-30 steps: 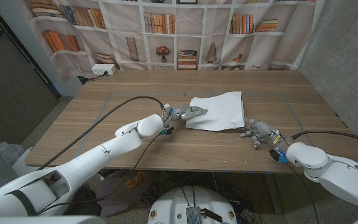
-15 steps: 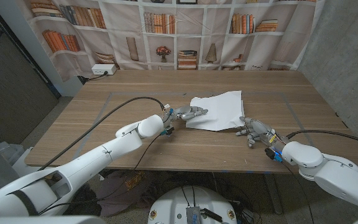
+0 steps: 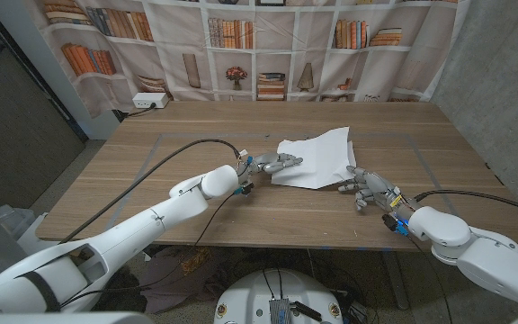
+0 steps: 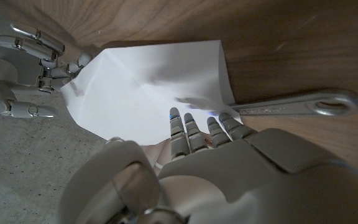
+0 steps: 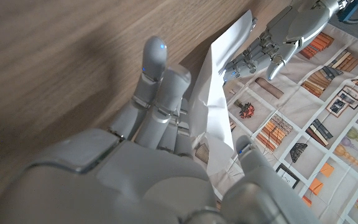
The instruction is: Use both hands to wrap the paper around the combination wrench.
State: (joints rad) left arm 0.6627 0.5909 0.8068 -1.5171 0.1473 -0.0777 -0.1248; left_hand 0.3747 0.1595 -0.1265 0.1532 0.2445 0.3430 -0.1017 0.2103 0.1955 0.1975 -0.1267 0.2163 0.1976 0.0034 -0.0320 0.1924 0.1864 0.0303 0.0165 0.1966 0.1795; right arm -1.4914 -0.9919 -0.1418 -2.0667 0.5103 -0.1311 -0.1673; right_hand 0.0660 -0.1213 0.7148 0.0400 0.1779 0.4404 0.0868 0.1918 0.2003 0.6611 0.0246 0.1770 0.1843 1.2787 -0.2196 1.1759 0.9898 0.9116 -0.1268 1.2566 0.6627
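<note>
Wooden counter, bookshelf backdrop across frame top, left hand fingers pressing white paper edge, right hand pinching paper's lower-right corner, wrench poking from beneath paper.

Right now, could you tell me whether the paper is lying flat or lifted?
Partly lifted. The paper is creased and raised at the right hand; the wrench pokes out from under its edge.

Your left arm reaches in across the table, its left hand low with fingers stretched forward, close together. Your right hand stands nearer the table's front edge, fingers spread apart and pointing toward the left hand.
</note>
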